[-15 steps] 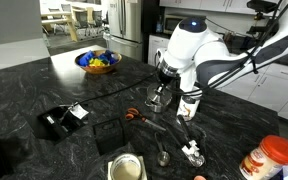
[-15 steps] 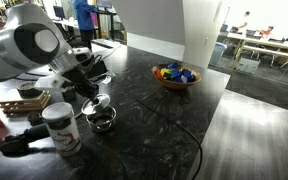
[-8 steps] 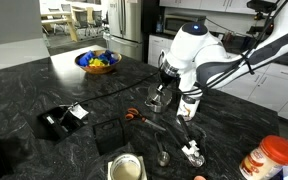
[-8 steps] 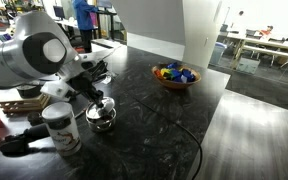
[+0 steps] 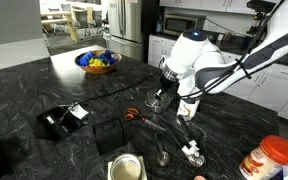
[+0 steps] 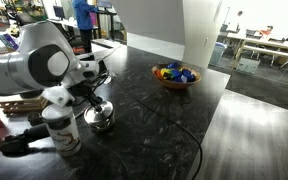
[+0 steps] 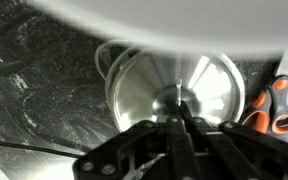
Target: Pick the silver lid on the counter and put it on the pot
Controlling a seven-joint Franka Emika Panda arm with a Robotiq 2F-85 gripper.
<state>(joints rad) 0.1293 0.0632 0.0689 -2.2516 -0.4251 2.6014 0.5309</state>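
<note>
The silver lid [image 7: 142, 85] is round and shiny with a raised centre knob. It sits over the small steel pot [image 6: 101, 124], covering its mouth. The gripper [image 7: 177, 118] is shut on the lid's knob from above, at a tilt. In both exterior views the gripper [image 5: 157, 93] is low over the pot [image 5: 155, 105] on the black counter, and the lid shows beneath it. In the wrist view only a thin rim and a wire handle of the pot [image 7: 107, 55] show beside the lid.
Orange-handled scissors [image 7: 275, 100] lie close beside the pot. Metal measuring spoons [image 5: 192, 151], a squarish black container [image 5: 125, 168] and a black box [image 5: 62, 120] lie nearby. A white jar [image 6: 61, 128] stands next to the pot. A bowl of coloured items [image 5: 97, 61] sits farther off.
The gripper has come down with the lid. A second ago the pot's dark inside showed; now the lid covers it.
</note>
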